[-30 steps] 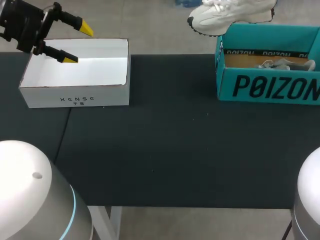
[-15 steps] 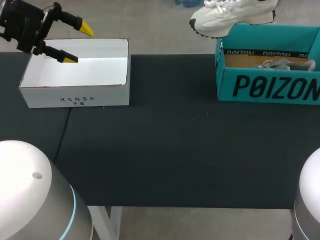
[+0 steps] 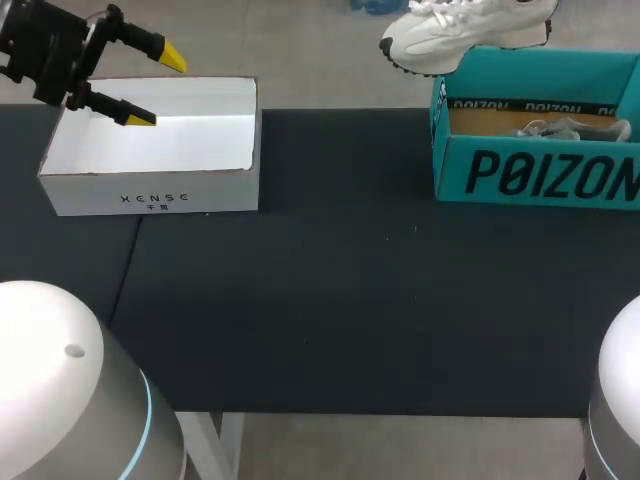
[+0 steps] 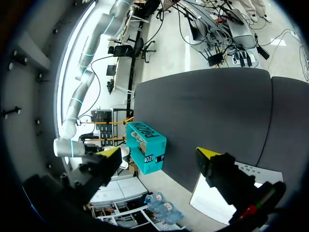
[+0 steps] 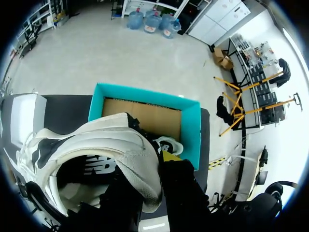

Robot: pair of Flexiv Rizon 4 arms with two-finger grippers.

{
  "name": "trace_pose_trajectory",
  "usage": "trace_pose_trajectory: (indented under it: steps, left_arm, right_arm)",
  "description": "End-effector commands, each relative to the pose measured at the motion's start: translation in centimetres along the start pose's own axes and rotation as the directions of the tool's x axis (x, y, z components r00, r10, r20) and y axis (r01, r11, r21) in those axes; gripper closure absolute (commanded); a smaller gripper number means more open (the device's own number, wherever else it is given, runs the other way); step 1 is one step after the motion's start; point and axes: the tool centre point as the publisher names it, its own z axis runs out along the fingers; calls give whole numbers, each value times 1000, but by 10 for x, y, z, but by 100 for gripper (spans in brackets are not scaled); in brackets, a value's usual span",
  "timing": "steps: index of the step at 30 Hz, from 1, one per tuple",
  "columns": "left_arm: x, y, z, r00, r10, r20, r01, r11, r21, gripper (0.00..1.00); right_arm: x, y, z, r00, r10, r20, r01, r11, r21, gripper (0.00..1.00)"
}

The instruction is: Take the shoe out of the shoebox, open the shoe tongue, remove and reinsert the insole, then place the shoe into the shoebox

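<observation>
One shoe [image 3: 460, 28] edged right, pinched by right gripper [image 5: 145, 169], left gripper [image 3: 158, 88] spread empty, two boxes: shoebox [image 3: 540, 175], white box [image 3: 150, 195].

An open white cardboard box [image 3: 150, 197] stands on the dark worktop [image 3: 350, 300] just below the left tool [image 3: 158, 88], with small grey print on its front wall. A seam [image 3: 125, 268] crosses the worktop's covering, starting beside the box.
</observation>
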Motion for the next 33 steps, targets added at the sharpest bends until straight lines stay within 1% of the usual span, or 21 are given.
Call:
trace_pose_trajectory:
  steps: [1, 3, 5, 9, 11, 15, 18, 21, 24, 26, 28, 30, 33]
  left_arm:
    - [0, 0, 0, 1000, 0, -3, 0, 1000, 0, 0]
    - [0, 0, 0, 1000, 0, -3, 0, 1000, 0, 0]
    - [0, 0, 0, 1000, 0, -3, 0, 1000, 0, 0]
    - [0, 0, 0, 1000, 0, -3, 0, 1000, 0, 0]
    - [0, 0, 0, 1000, 0, -3, 0, 1000, 0, 0]
    - [0, 0, 0, 1000, 0, -3, 0, 1000, 0, 0]
    - [0, 0, 0, 1000, 0, -3, 0, 1000, 0, 0]
    - [0, 0, 0, 1000, 0, -3, 0, 1000, 0, 0]
    - [0, 0, 0, 1000, 0, -3, 0, 1000, 0, 0]
    - [0, 0, 0, 1000, 0, -3, 0, 1000, 0, 0]
    - [0, 0, 0, 1000, 0, -3, 0, 1000, 0, 0]
    - [0, 0, 0, 1000, 0, -3, 0, 1000, 0, 0]
    - [0, 0, 0, 1000, 0, -3, 0, 1000, 0, 0]
  right_arm:
    - [-11, 14, 9, 998, 63, -3, -63, 998, 6, 100]
    - [-19, 24, 18, 995, 102, 11, -102, 995, 11, 100]
    - [-31, 32, 29, 991, 132, 19, -132, 991, -11, 100]
    - [-68, 50, 58, 978, 208, 4, -208, 978, -14, 100]
    - [-84, 55, 71, 970, 239, 28, -239, 971, -16, 100]
    - [-105, 60, 91, 955, 291, 63, -292, 956, 7, 100]
    - [-113, 57, 99, 949, 305, 78, -306, 952, 2, 100]
    - [-113, 51, 109, 946, 309, 98, -310, 951, -2, 100]
    - [-112, 41, 127, 939, 316, 136, -319, 948, -2, 100]
    - [-113, 35, 135, 938, 320, 131, -324, 946, 12, 100]
    - [-114, 26, 144, 937, 324, 128, -328, 945, 7, 100]
    - [-115, 18, 157, 933, 331, 142, -333, 943, -9, 100]
    - [-117, 15, 175, 921, 357, 154, -366, 930, 35, 100]
